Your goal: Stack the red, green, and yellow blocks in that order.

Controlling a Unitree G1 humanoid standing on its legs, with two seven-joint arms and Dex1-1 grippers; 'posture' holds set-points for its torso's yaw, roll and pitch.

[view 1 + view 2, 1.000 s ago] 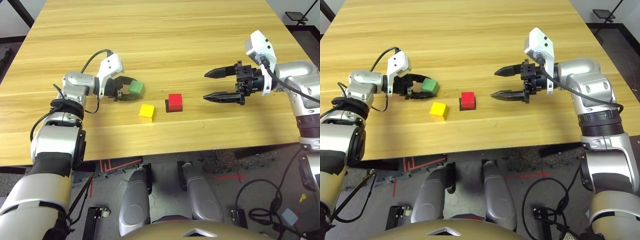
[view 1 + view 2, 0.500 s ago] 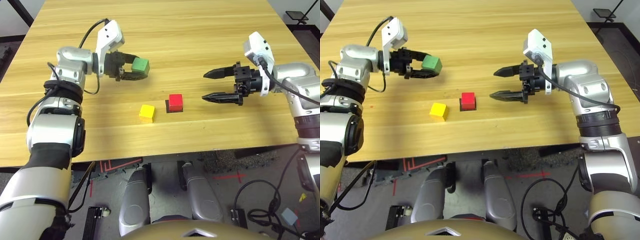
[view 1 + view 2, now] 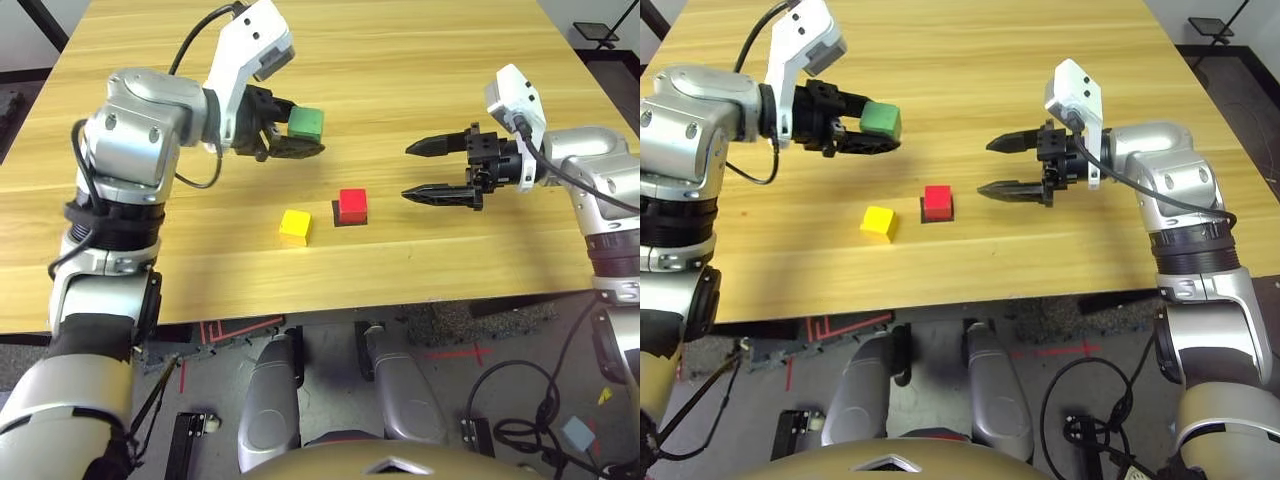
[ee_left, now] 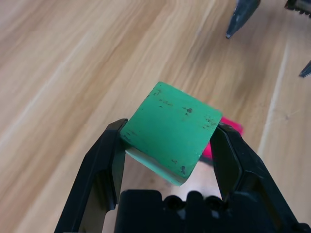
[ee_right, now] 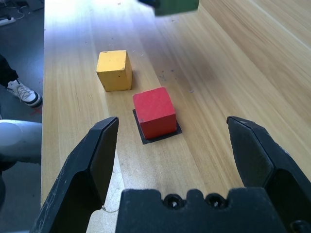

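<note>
Left eye view: the green matte cube [image 3: 306, 124] is raised, clamped in the left hand [image 3: 300, 130]. The red matte cube [image 3: 352, 204] sits on the black square patch [image 3: 348, 222], the yellow matte cube [image 3: 295, 226] beside it (nearer the surface's [image 3: 420, 260] front edge). Right hand [image 3: 424, 170]: fingers apart, bare wood beyond.

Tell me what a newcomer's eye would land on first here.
Probably the bright red block, sitting on a black square patch on the pale wooden table, with the yellow block beside it, toward the robot's left. Next, the green block, held above the table in the left gripper, while the right gripper stands open and empty.
</note>
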